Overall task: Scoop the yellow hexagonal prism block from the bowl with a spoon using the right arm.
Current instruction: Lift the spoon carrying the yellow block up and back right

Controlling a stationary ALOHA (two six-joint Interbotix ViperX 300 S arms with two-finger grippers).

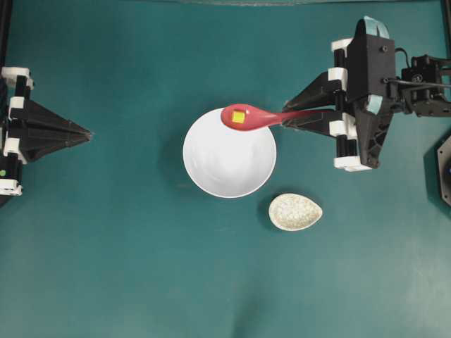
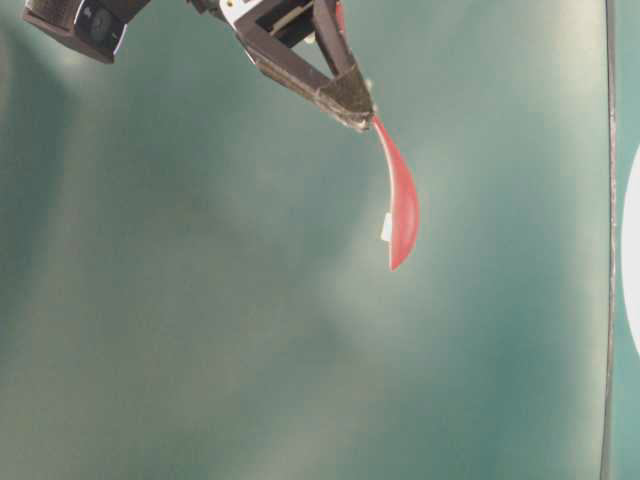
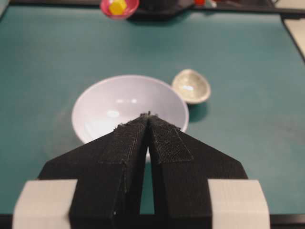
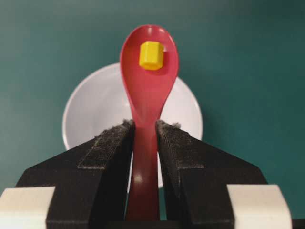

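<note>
Red spoon [image 4: 145, 95] handle end hidden between right hand [image 4: 145, 131] fingers.

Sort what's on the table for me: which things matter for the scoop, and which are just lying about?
In the job:
- right gripper, clamped on the spoon
- yellow block, in the spoon's scoop
- white bowl, now empty

Lying about:
- speckled spoon rest, beside the bowl
- left gripper, shut, idle
</note>
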